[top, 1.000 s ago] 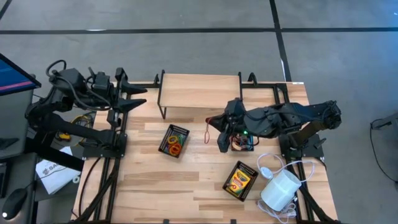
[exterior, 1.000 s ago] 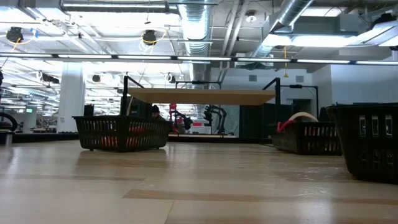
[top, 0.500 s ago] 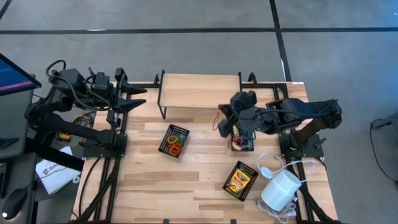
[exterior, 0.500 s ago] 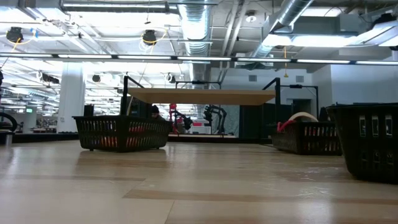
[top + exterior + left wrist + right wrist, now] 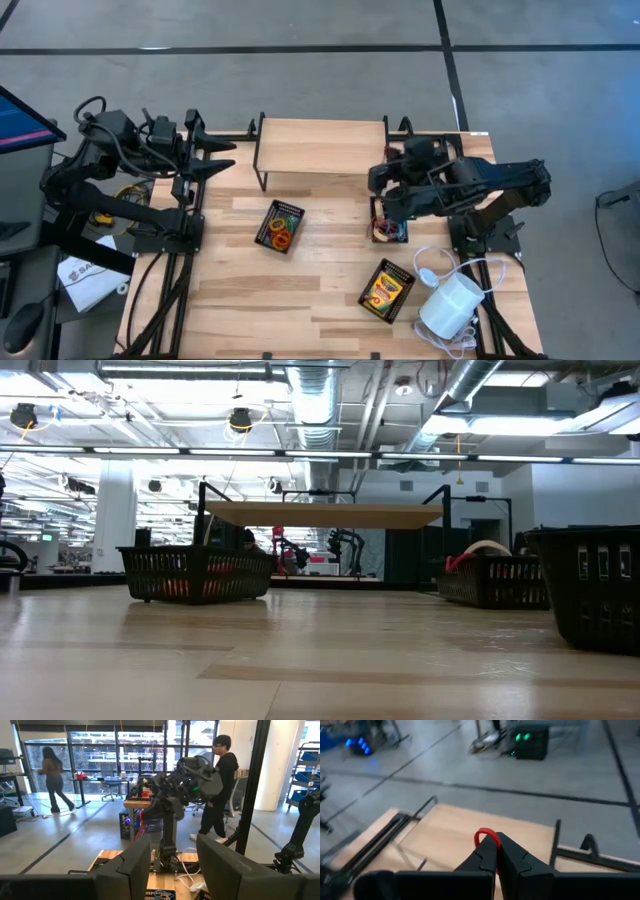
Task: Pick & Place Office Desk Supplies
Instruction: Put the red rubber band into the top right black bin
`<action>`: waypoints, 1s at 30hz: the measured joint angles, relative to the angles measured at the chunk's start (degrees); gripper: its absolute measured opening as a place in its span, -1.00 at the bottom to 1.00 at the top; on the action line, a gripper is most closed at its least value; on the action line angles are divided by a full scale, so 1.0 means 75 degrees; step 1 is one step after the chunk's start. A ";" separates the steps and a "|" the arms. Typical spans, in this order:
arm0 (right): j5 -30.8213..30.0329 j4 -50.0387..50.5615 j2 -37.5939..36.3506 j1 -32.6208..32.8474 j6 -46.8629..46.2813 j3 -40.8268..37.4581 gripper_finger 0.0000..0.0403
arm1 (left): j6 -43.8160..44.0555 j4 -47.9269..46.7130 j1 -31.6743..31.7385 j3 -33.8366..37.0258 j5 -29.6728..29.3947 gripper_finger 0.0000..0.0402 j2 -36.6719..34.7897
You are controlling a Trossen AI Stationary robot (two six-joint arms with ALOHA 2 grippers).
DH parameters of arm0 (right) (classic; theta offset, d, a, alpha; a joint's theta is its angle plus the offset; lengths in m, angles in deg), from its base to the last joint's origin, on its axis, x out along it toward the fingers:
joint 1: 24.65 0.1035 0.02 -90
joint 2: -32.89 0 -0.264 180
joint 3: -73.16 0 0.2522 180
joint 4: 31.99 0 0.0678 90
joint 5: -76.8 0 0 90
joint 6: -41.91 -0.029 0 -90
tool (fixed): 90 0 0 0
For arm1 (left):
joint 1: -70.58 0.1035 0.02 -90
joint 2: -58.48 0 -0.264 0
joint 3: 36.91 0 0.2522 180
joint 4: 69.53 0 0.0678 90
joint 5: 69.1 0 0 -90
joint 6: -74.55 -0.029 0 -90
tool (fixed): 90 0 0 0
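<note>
Pinching a thin red elastic loop (image 5: 487, 836) between closed dark fingertips, the right gripper (image 5: 495, 851) hangs above the light wooden shelf (image 5: 322, 146), whose flat plank top rests on slim black legs. Just beside the shelf's right end sits a black mesh tray (image 5: 388, 229). Nearer the table's middle, in front of the shelf, a second mesh tray (image 5: 280, 226) holds orange and yellow loops. Farthest from the shelf, a third mesh tray holds a yellow-and-green crayon box (image 5: 386, 290). The left gripper (image 5: 173, 862), parted and empty, waits off the shelf's left end.
</note>
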 joint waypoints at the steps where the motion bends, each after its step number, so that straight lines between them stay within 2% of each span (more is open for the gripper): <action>1: -0.0173 0.0126 0.0000 0.0000 -0.0175 0.0003 -1.00 | 0.0000 0.0000 0.0000 0.0000 0.0000 -0.24 0.0000; 7: -0.0819 0.0509 0.0000 -0.0148 -0.0618 0.0000 -1.00 | 0.0000 0.0000 0.0000 0.0000 0.0002 -0.24 0.0000; 17: -0.0613 0.0514 0.0003 -0.0420 -0.0620 0.0000 -1.00 | 0.0000 0.0003 0.0000 0.0000 0.0003 -0.24 0.0000; 20: -0.0271 0.0514 0.0003 -0.0457 -0.0622 0.0000 -1.00 | 0.0000 0.0003 0.0000 0.0000 0.0001 -0.24 0.0000; 30: 0.1704 0.0514 0.0006 -0.0729 -0.0630 0.0000 -1.00 | 0.0000 0.0006 0.0000 0.0000 0.0001 -0.24 0.0000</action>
